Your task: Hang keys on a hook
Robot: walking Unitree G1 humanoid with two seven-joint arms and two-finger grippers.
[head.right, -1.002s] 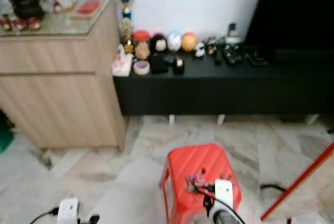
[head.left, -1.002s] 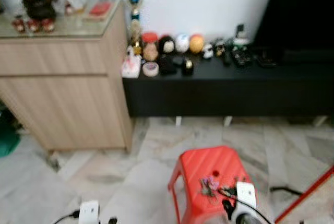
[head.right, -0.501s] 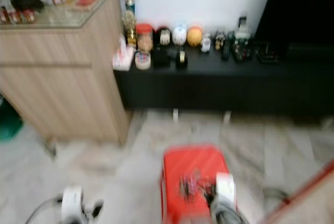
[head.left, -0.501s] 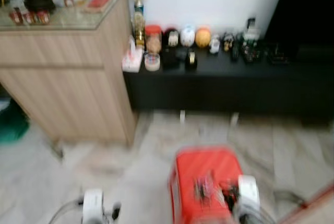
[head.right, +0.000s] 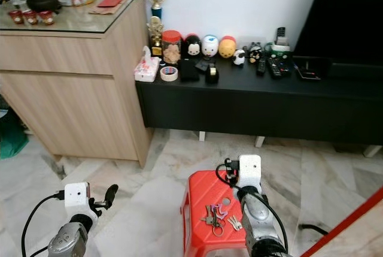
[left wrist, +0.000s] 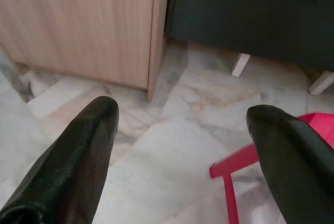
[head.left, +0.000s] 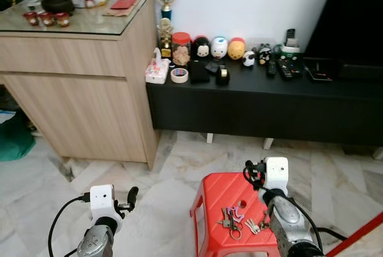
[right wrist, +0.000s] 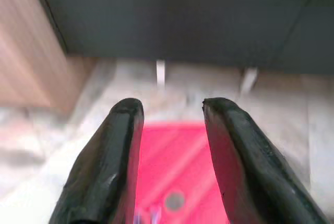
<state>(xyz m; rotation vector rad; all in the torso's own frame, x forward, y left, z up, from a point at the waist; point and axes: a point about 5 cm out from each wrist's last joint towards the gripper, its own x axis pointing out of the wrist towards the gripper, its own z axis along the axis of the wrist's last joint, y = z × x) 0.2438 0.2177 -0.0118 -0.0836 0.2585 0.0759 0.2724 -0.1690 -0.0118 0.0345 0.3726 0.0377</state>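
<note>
- Keys (head.left: pixel 232 216) lie loose on red stool (head.left: pixel 213 192), beside my right gripper (right wrist: pixel 169 117), fingers apart, empty.
- Light, jangly metal, prob slippery; I'd pinch the ring.
- Left gripper (left wrist: pixel 182 125) wide, over floor.

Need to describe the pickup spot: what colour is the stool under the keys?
The stool is red, clearest in the left eye view.

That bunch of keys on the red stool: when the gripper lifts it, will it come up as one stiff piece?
Probably not. The keys lie fanned out on a ring, so they would likely dangle and swing. Being small flat metal on the smooth red stool, they may skid if nudged. The right gripper is open above the stool.
</note>
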